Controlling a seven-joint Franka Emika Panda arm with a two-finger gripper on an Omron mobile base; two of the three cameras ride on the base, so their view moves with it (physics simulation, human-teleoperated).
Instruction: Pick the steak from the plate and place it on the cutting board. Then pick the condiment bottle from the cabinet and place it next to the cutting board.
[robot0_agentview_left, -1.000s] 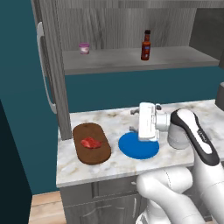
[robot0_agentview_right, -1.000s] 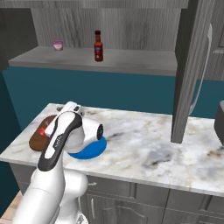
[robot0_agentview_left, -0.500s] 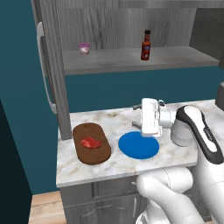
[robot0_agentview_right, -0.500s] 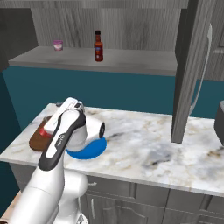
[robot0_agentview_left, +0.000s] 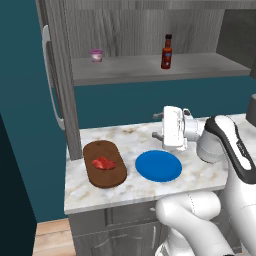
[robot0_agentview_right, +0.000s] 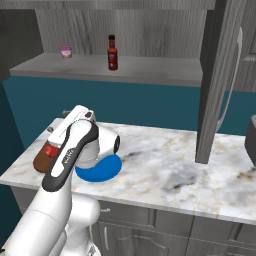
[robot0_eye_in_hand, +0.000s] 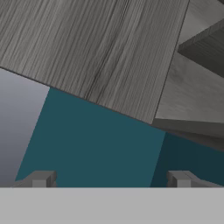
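Wide open and holding nothing, the robot's two-finger claw (robot0_eye_in_hand: 111, 179) shows its two dark fingertips (robot0_eye_in_hand: 41, 178) far apart in the hand view, aimed at teal wall and the grey wood-grain open door of the cabinet (robot0_agentview_left: 60, 85). In the left base view the claw (robot0_agentview_left: 161, 126) hangs above the back of the marble counter (robot0_agentview_left: 210, 167), just behind the round bright blue plate (robot0_agentview_left: 158, 166).

On that plate nothing lies; the small flat piece of red raw steak (robot0_agentview_left: 103, 163) sits on the dark brown wooden cutting board with rounded ends (robot0_agentview_left: 104, 163), left of the plate and well to the claw's left and lower down. In the right base view the board (robot0_agentview_right: 44, 156) and steak (robot0_agentview_right: 50, 150) peek out from behind the white arm, and part of the plate (robot0_agentview_right: 100, 169) shows beside it.

Up on the cabinet's open shelf stands the slim condiment bottle of dark red-brown sauce with a black cap (robot0_agentview_left: 166, 52), upright, well above the claw and nearly straight over it. A short pink-lidded cup (robot0_agentview_left: 96, 55) stands farther left on the same shelf, well apart from the bottle.
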